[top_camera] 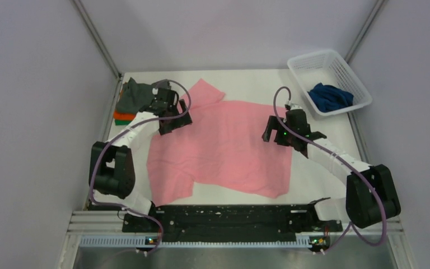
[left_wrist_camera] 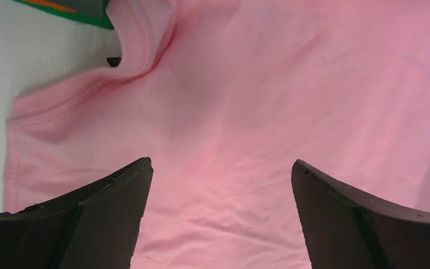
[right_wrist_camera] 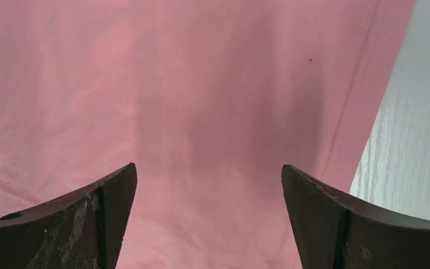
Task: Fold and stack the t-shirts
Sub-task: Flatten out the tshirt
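Observation:
The pink t-shirt [top_camera: 224,145] lies spread flat on the white table, one sleeve pointing to the far side. My left gripper [top_camera: 173,115] hovers open over its left part near the collar [left_wrist_camera: 140,42], holding nothing; pink cloth fills the left wrist view [left_wrist_camera: 246,112]. My right gripper [top_camera: 277,131] hovers open over the shirt's right edge, holding nothing; the hem [right_wrist_camera: 364,95] and bare table show in the right wrist view. A folded pile at the far left has the dark grey shirt [top_camera: 134,95] on top of orange [top_camera: 118,115] and green [top_camera: 124,119]. The navy blue shirt [top_camera: 329,96] lies crumpled in the basket.
The white lattice basket [top_camera: 336,64] stands at the far right corner. Grey walls and metal posts close the table on three sides. The arm bases and a black rail [top_camera: 224,216] run along the near edge.

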Controlling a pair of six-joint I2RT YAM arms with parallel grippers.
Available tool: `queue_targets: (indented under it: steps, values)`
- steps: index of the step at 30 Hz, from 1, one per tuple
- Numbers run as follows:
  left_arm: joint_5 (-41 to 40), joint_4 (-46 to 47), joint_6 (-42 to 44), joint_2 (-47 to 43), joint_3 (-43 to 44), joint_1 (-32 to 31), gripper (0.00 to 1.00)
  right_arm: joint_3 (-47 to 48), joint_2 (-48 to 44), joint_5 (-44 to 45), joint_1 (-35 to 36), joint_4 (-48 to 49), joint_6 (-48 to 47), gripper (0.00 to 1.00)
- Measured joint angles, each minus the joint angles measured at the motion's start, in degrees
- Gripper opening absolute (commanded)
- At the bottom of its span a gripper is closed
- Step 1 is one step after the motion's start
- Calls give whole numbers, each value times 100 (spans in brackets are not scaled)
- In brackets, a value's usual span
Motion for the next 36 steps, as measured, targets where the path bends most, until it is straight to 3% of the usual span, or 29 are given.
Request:
queue_targets:
  steps: [7, 16, 29, 36]
  values:
    - [70, 72, -245, 778, -87, 2, 98, 234, 1073, 229, -81, 321, 131, 99]
    - [173, 273, -767, 1276, -103, -107, 97, 1650, 2708, 625, -407, 455, 125, 99]
    - [382, 446, -1755, 778, -584, -1104, 98, 3252, 3886, 680, -1113, 197, -203, 99]
    - [52, -17, -1786, -146, -466, -1130, 98, 3008, 3228, 575, -1102, -372, -603, 99]
